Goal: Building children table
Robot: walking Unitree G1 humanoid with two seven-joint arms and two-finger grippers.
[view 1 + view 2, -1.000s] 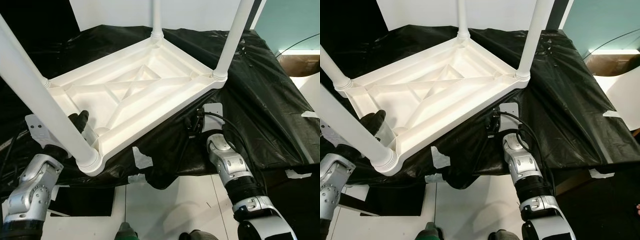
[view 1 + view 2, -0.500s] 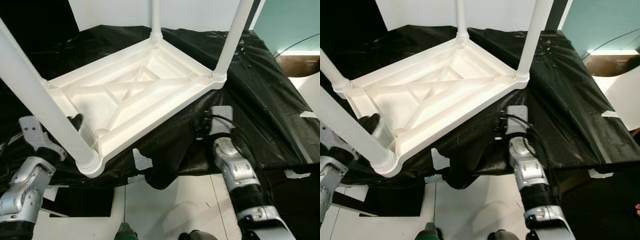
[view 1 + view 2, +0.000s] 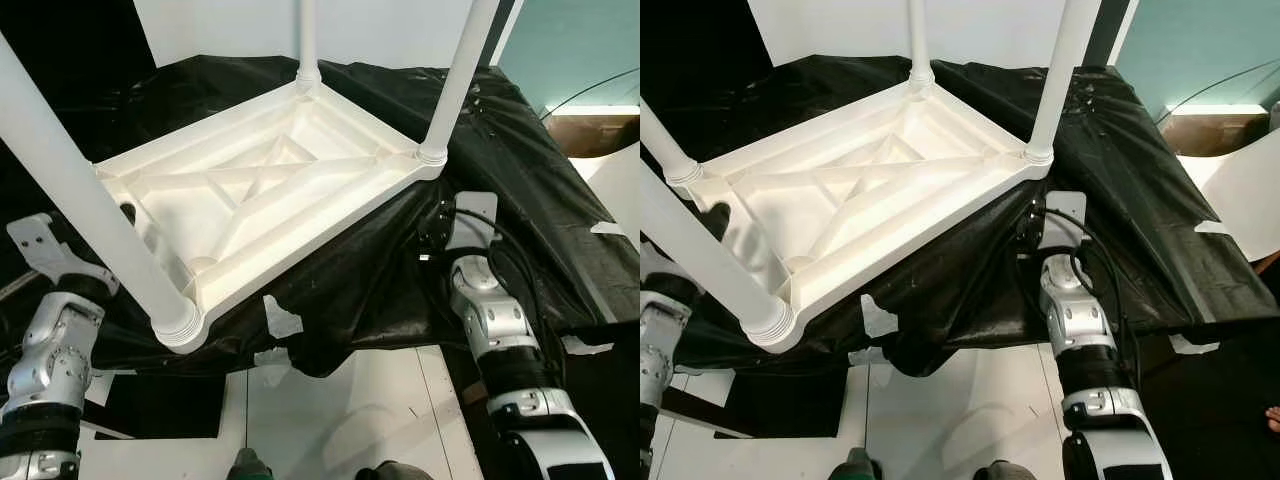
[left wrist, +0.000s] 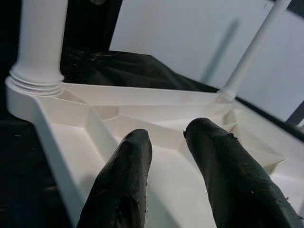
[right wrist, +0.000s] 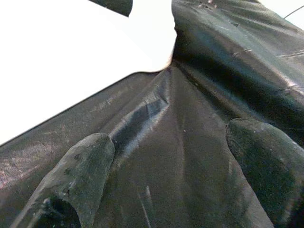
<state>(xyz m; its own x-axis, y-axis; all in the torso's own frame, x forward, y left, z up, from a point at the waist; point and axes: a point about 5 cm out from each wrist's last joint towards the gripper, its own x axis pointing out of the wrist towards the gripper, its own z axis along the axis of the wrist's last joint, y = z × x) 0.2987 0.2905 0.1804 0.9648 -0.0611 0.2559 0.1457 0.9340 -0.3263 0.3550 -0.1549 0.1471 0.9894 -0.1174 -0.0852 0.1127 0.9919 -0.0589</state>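
A white plastic children's table lies upside down on a surface covered with black sheeting. Four white legs stand up from its corners; the nearest leg crosses in front of my left arm. My left gripper hovers over the ribbed underside by the table's left rim, open with nothing between its fingers. My right gripper is open against the black sheet just below the table's right corner, beside its rim; its wrist shows there.
The sheeting's front edge hangs over a white floor, held by pieces of white tape. A black mat lies on the floor at the left. A brown box stands at the far right.
My left gripper has drawn back from the rim near the front leg and out to the left. My right arm has risen toward the table's right corner. The table has stayed put.
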